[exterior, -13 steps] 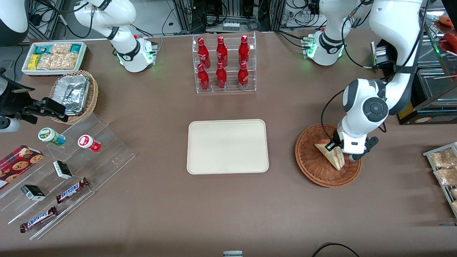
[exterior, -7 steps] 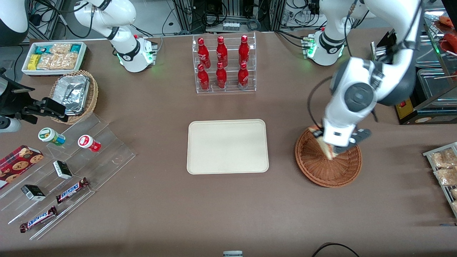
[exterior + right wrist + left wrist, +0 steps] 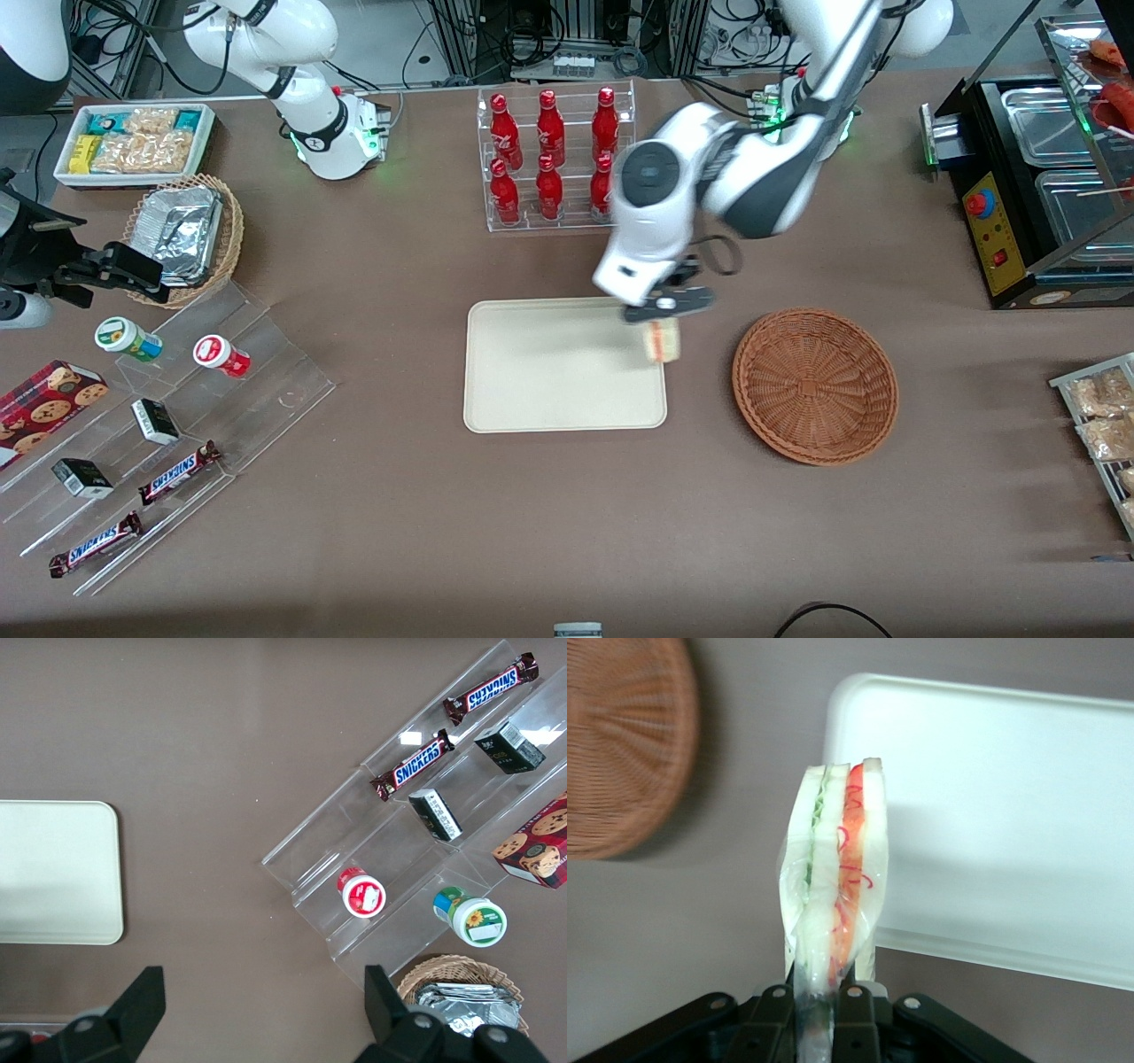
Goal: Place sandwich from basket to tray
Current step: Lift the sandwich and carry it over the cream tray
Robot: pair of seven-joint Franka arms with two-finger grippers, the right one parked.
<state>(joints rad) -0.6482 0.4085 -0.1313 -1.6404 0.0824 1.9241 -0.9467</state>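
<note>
We see the gripper [image 3: 663, 312] raised above the tray [image 3: 540, 372], at the tray's edge nearest the basket [image 3: 815, 385]. Its jaws are clamped on one end of the sandwich [image 3: 662, 341], which hangs from them cut edge outward, showing green and red-orange filling between pale bread in a clear wrap. In the wrist view, we find the sandwich [image 3: 833, 877] projecting straight out from between the two fingers [image 3: 855, 1014], over the tray's rim [image 3: 983, 948]. The basket lies beside the tray, holding nothing.
</note>
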